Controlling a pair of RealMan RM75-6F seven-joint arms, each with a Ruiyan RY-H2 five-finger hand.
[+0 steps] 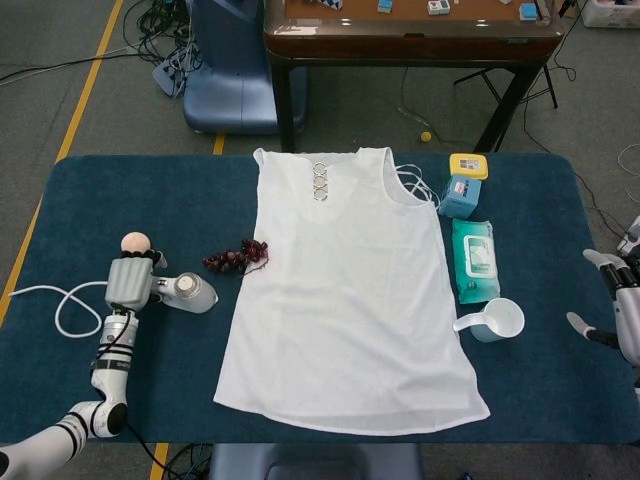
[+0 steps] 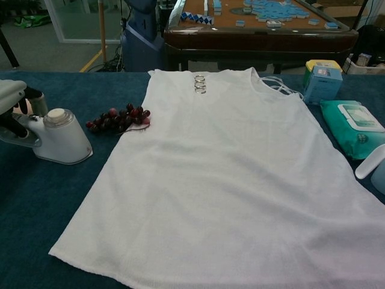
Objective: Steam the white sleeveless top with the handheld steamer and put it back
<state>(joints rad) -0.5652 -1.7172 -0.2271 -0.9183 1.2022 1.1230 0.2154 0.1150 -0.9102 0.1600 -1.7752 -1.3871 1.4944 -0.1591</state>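
The white sleeveless top point(image 1: 350, 290) lies flat in the middle of the blue table, hem toward me; the chest view shows the top point(image 2: 222, 174) filling most of the frame. The white handheld steamer point(image 1: 190, 292) stands on the table left of the top, its body point(image 2: 60, 138) tilted slightly. My left hand point(image 1: 128, 282) is on the steamer's handle, fingers curled around it; the chest view shows the left hand point(image 2: 13, 99) at the left edge. My right hand point(image 1: 622, 312) hovers at the table's right edge, fingers spread and holding nothing.
A bunch of dark grapes point(image 1: 236, 256) lies between steamer and top. A peach ball point(image 1: 135, 242) sits behind my left hand. A blue box point(image 1: 463, 186), wipes pack point(image 1: 474, 260) and white cup point(image 1: 495, 321) line the top's right side. The steamer's cord point(image 1: 60, 300) loops left.
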